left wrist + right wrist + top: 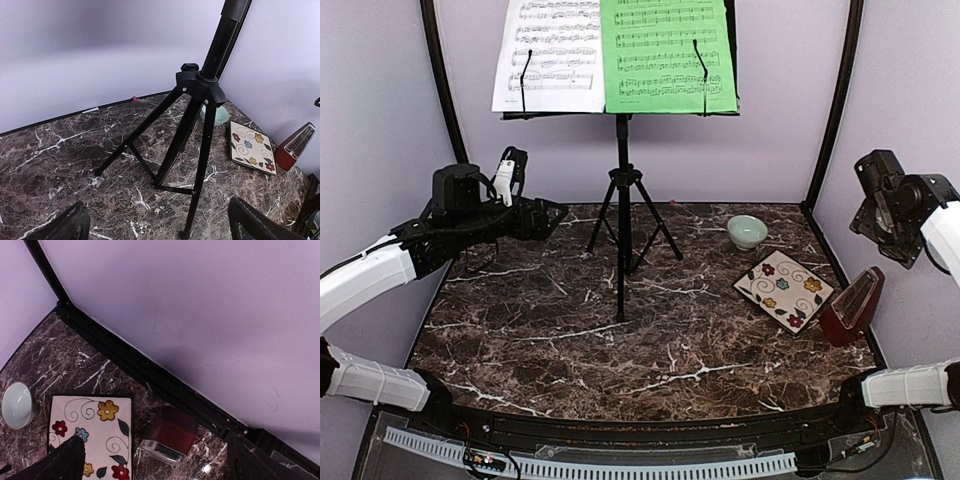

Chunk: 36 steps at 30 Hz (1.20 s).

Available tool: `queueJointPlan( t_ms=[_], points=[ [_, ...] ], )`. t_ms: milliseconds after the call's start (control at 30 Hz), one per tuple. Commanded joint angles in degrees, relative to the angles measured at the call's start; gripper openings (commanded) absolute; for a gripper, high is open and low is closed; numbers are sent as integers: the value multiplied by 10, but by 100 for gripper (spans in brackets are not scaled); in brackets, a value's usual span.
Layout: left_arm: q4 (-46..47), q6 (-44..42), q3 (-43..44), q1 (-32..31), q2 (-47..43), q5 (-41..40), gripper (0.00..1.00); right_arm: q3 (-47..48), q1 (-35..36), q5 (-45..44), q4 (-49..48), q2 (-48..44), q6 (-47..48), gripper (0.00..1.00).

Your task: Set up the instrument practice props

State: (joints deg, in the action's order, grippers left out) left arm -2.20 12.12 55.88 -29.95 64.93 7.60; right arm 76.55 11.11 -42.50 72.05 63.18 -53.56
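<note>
Metronome (pixel 170 435) sits at right edge of table (pixel 570 340), just beside plate (pixel 92 440). Looks rigid, light, tippy; tapered sides probably slippery, so pinch 2 opposite faces low. Right gripper (pixel 155 450) wide open, empty; left gripper (pixel 157 210) likewise.

1. Left arm (pixel 375 275): glossy white shells between black joints; the lower shell is ribbed.
2. A thin black cable (pixel 355 258) runs along its white forearm.
3. Its wrist (pixel 460 190) is black and boxy, with a small white part on top.
4. Left gripper (pixel 552 214): black, angular.
5. Right arm (pixel 912 385): white ribbed shell, black joints.
6. Right gripper (pixel 890 205): black, blocky, with a round housing.
7. Fingers (pixel 67 225) (pixel 62 460): matte black, tapering.
</note>
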Motion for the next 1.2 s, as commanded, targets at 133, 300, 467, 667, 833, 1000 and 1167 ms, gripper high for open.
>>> queueJointPlan(
  t_ms=[133, 300, 467, 667, 833, 1000, 1167],
  points=[
    [24, 2, -14, 15, -18, 16, 99, -40, -22, -52, 53, 4, -120, 100],
    [22, -4, -17, 18, -32, 8, 99, -69, -28, -35, 39, 6, -158, 100],
    [21, -3, -12, 21, -37, 7, 99, -117, -30, -11, -7, 13, -174, 100],
    [10, 0, -5, 25, -39, -3, 99, -178, -36, 8, -54, 22, -193, 97],
    [9, 3, -4, 27, -41, -3, 99, -215, -38, 22, -90, 25, -203, 89],
    [5, 4, 1, 26, -35, -3, 99, -239, -41, 14, -104, 35, -219, 86],
    [5, 4, 6, 27, -34, -4, 99, -247, -43, 12, -104, 32, -224, 75]
  ],
)
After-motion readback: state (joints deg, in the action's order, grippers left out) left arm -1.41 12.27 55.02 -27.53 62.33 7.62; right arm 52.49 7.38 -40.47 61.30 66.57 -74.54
